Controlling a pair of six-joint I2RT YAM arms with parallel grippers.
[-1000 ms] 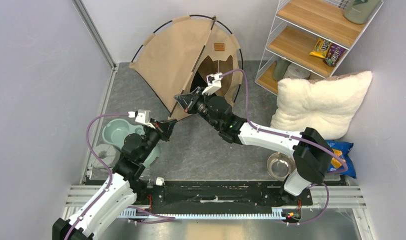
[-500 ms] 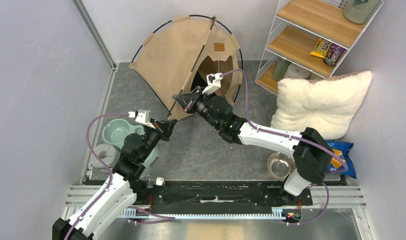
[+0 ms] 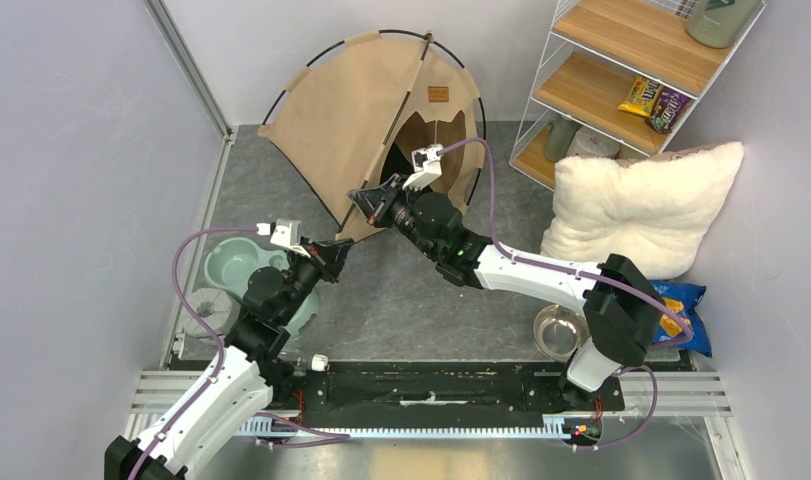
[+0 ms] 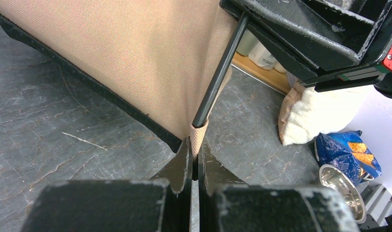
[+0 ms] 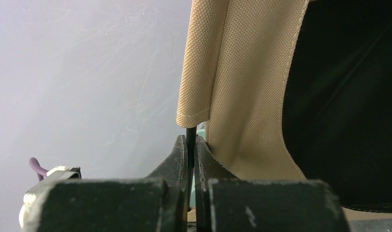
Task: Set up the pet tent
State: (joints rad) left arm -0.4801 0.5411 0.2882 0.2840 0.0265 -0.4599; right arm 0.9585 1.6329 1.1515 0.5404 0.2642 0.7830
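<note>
The tan pet tent (image 3: 356,115) stands at the back of the floor, with black crossing poles, a brown label patch (image 3: 437,94) and an arched doorway. My left gripper (image 3: 339,246) is shut on the tan corner tab (image 4: 198,137) at the tent's front corner, where a black pole (image 4: 218,77) ends. My right gripper (image 3: 364,200) is shut on the same thin black pole (image 5: 190,137) just below a tan fabric sleeve (image 5: 203,63), a little above the left gripper. The dark inside of the tent (image 5: 348,96) fills the right of the right wrist view.
A fluffy white pillow (image 3: 641,205) leans at the right, with a blue snack bag (image 3: 686,305) and a steel bowl (image 3: 559,330) near it. A green bowl (image 3: 231,265) sits left of my left arm. A wire shelf (image 3: 631,70) stands at the back right.
</note>
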